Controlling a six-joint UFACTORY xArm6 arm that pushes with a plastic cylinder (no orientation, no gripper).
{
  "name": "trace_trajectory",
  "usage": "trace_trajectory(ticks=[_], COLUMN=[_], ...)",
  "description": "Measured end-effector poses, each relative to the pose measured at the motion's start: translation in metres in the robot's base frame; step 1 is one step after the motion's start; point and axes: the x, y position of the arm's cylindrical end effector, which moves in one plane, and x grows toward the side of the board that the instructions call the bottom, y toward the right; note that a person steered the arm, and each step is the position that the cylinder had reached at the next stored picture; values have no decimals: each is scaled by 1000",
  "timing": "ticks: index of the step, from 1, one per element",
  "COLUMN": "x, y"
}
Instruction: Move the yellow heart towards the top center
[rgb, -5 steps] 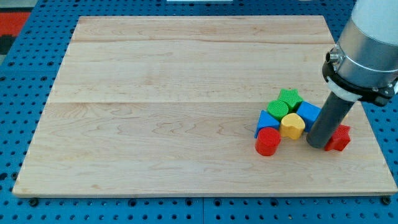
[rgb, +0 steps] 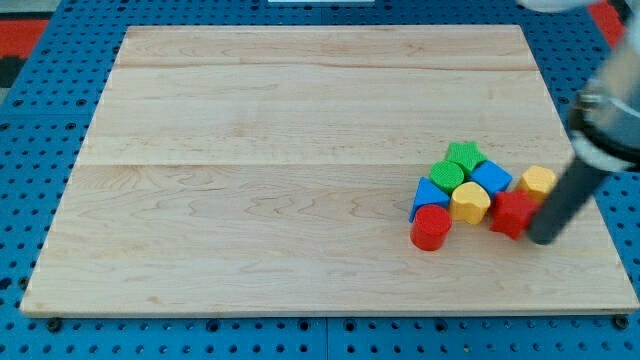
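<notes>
The yellow heart lies in a tight cluster at the board's lower right, between a blue triangle on its left and a red star on its right. A red cylinder sits just below-left of it, a green cylinder and a green star above it, a blue cube above-right. A second yellow block, six-sided, lies at the cluster's right end. My tip is on the board just right of the red star, blurred by motion, about 75 px right of the heart.
The wooden board rests on a blue pegboard table. The arm's body hangs over the board's right edge. All blocks lie in the lower-right quarter.
My tip has moved to the right and slightly down. The red star now lies further left, against the yellow heart. The second yellow block, hidden before behind the rod, now shows.
</notes>
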Motion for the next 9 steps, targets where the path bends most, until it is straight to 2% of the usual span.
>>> trace_trajectory(ticks=[1,4,5,7,8,9], x=[-11,-29,-74,-180,-200,-185], y=[-72,-66,-93,-253,-262,-272])
